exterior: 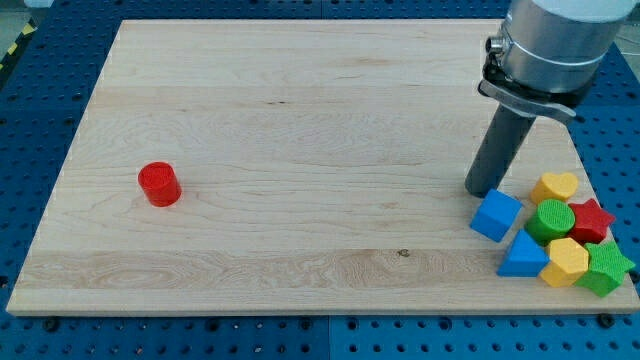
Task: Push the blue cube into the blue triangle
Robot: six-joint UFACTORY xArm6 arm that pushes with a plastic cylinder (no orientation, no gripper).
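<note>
The blue cube [497,215] lies at the view's lower right on the wooden board. The blue triangle [523,255] lies just below and to the right of it, almost touching its corner. My tip [483,190] stands on the board right at the cube's upper left edge, touching or nearly touching it. The dark rod rises from there to the grey arm at the view's top right.
A cluster sits by the triangle: a yellow heart [556,186], a green cylinder [552,220], a red star [590,220], a yellow hexagon [566,262] and a green star [605,268]. A red cylinder [159,185] stands alone at the left. The board's right edge [590,170] is close.
</note>
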